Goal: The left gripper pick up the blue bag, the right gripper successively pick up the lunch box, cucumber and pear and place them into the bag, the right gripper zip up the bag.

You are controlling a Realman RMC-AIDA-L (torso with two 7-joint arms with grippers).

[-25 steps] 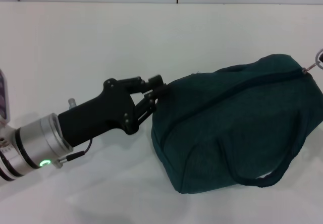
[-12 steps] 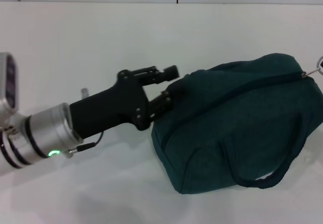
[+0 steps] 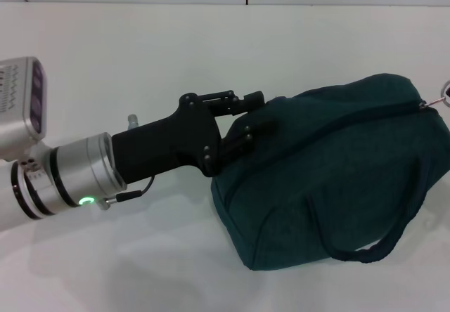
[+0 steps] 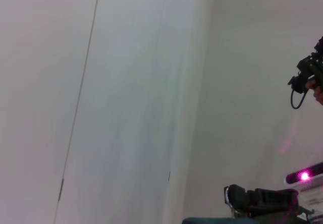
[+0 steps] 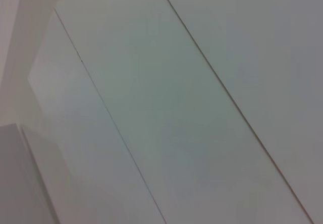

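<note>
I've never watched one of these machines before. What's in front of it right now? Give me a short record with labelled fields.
Bag: dark blue-green bag, lying on its side on the white table, zipped shut
Left claw: left claw at the bag's end nearest it, fingers parted, one over the top edge
Right claw: not in view
Lunch box, cucumber, pear: none visible
Bag handle: loop on the near side

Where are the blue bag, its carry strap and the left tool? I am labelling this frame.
blue bag (image 3: 337, 164), head view, side panel.
carry strap (image 3: 394, 235), head view, lower loop.
left tool (image 3: 254, 112), head view, between fingertips at the bag's end.
</note>
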